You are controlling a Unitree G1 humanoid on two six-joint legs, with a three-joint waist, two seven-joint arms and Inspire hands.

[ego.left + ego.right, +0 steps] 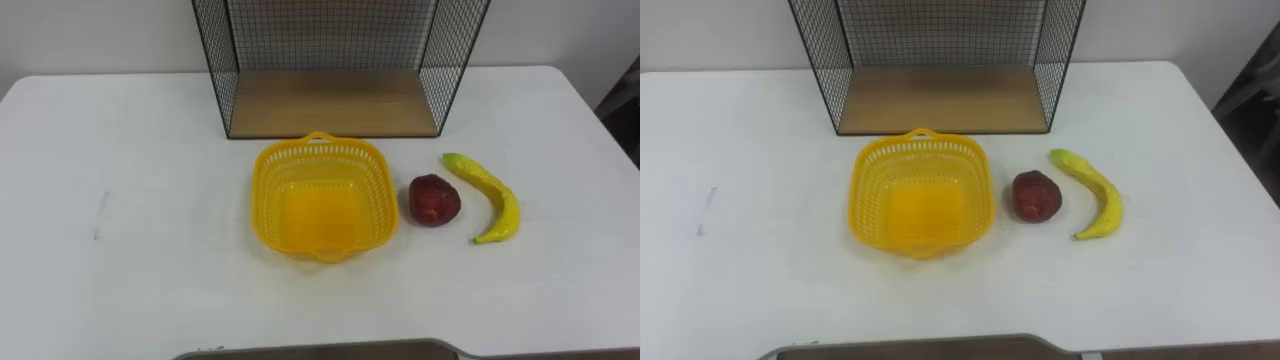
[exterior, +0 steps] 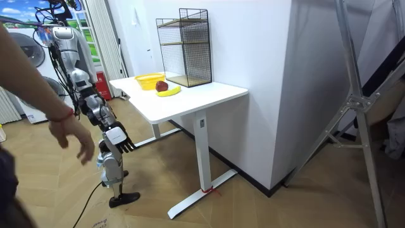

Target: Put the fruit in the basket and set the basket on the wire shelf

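Closest in the room view, a person's hand (image 2: 71,136), fingers loose, at the left edge. Just beyond it, right hand (image 2: 117,139) hanging low beside the robot's body, fingers straight and slightly spread, holding nothing, well short of the table (image 1: 120,150). On the table's middle, yellow basket (image 1: 375,190), empty and upright, one handle nearly at the front of the wire shelf (image 1: 330,100) by the far edge. Just right of the basket, red fruit (image 1: 434,199), narrowly apart; then banana (image 1: 497,192), toward the right edge.
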